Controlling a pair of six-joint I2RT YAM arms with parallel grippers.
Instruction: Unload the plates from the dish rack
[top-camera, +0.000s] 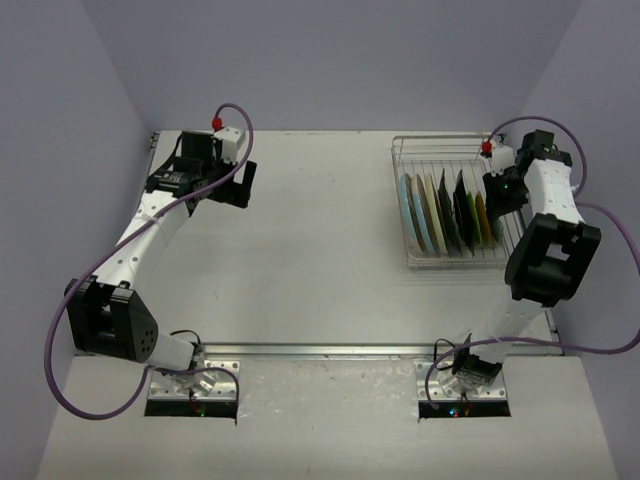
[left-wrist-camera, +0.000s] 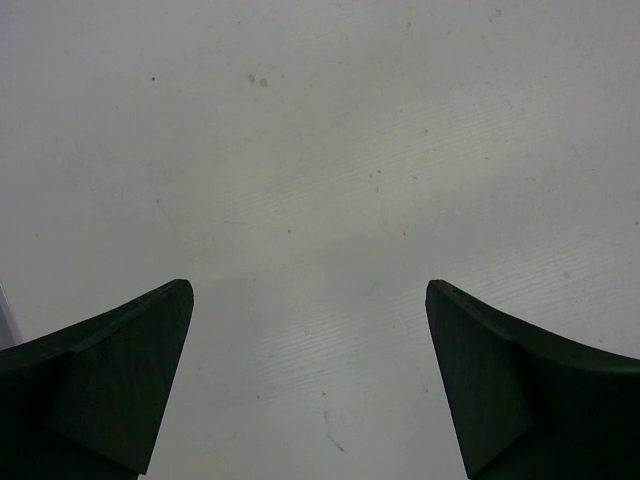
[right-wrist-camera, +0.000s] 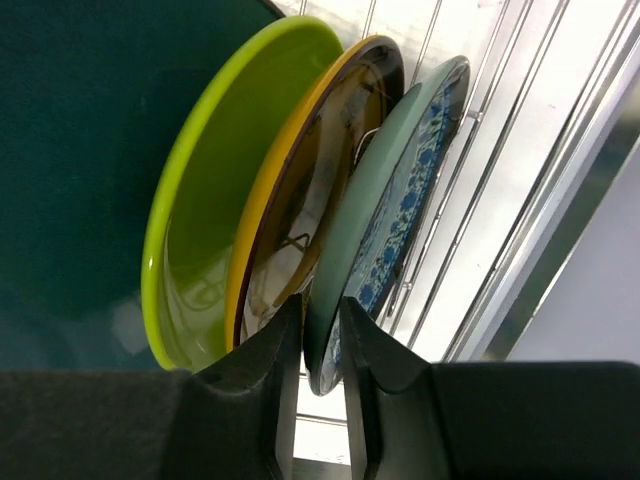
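Note:
The silver wire dish rack stands at the far right of the table with several plates on edge in its slots. My right gripper is at the rack's right end. In the right wrist view it is shut on the rim of the pale green plate with blue flowers, the rightmost one. Beside it stand a dark plate with a yellow rim, a lime-green plate and a dark teal plate. My left gripper is open and empty over bare table at the far left.
The rack's wire wall runs close on the right of the held plate. The table's right edge and the purple wall lie just beyond the rack. The left arm is far from the rack.

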